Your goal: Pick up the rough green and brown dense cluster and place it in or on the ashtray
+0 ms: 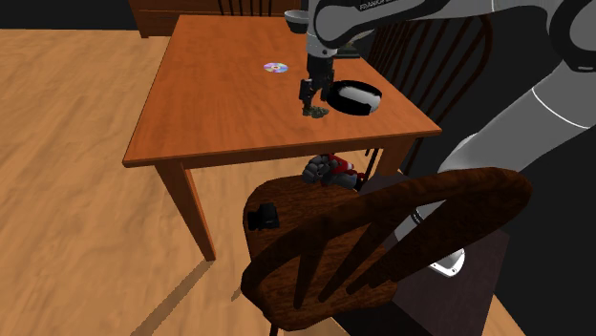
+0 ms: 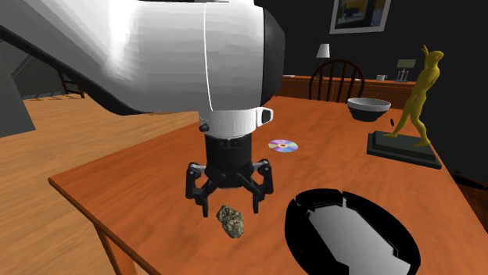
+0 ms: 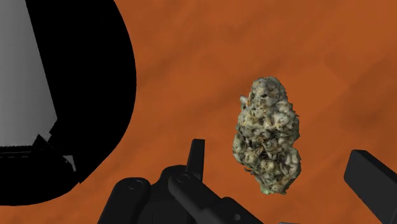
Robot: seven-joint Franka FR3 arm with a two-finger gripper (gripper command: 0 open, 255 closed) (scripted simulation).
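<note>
**Item 1, end effector** (image 2: 229,205). I read it as released: the two black fingers (image 3: 196,159) stand wide apart and grasp nothing. It hangs straight down over the cluster. In the wrist view I see bare worktop between each finger and the cluster, so there is no contact. I cannot tell whether the tips touch the worktop.

**Item 2, cluster** (image 3: 270,137). Knobbly, mottled green and brown, lying flat on the worktop (image 2: 141,176) between the fingers.
- Long axis: level with the worktop and crosswise to the line joining the fingers, so they flank its long sides.
- Heading: it runs alongside the ashtray's rim, not toward it. In the second exterior view one end points toward the camera and that view's right, the other back under the end effector.

**Item 3, ashtray** (image 2: 296,230). Black rim, pale grey inside, just beside the cluster and not touching it.

**Item 4, other stock.** Disc (image 2: 283,145), bowl (image 2: 368,108) and gold statue (image 2: 421,86) sit farther along the worktop. A dark chair (image 1: 382,239) stands in the shoulder view's foreground.
</note>
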